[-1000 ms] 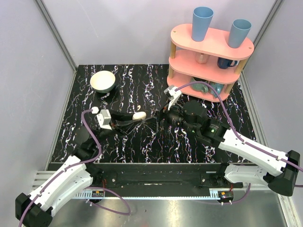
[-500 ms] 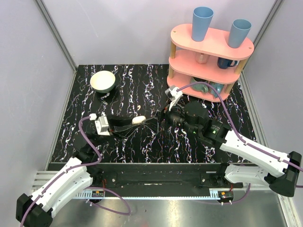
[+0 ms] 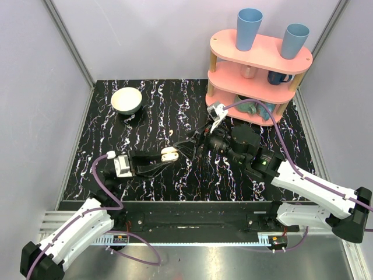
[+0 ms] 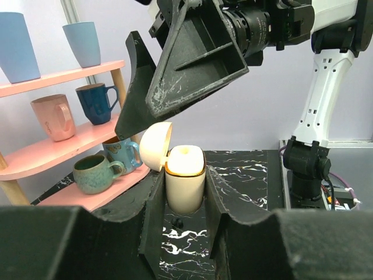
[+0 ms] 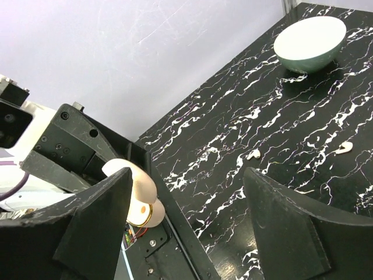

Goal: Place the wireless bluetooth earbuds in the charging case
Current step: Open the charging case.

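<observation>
My left gripper (image 3: pixel 169 155) is shut on the charging case (image 4: pixel 185 178) and holds it upright above the table. The case's lid (image 4: pixel 155 146) hangs open toward the back. The case also shows in the right wrist view (image 5: pixel 131 195). My right gripper (image 3: pixel 189 143) is open and empty, just right of the case, its fingers (image 4: pixel 192 64) looming over it. In the right wrist view the gripper (image 5: pixel 189 175) frames two earbuds lying on the black marbled table, one near (image 5: pixel 253 154) and one further right (image 5: pixel 344 148).
A cream bowl (image 3: pixel 126 100) stands at the back left, also in the right wrist view (image 5: pixel 309 44). A pink three-tier shelf (image 3: pixel 256 76) with blue cups and mugs stands at the back right, close behind the right arm.
My left gripper has drawn back toward the near edge with the case. The case now shows as two open halves. The right gripper has shifted slightly toward the shelf.
</observation>
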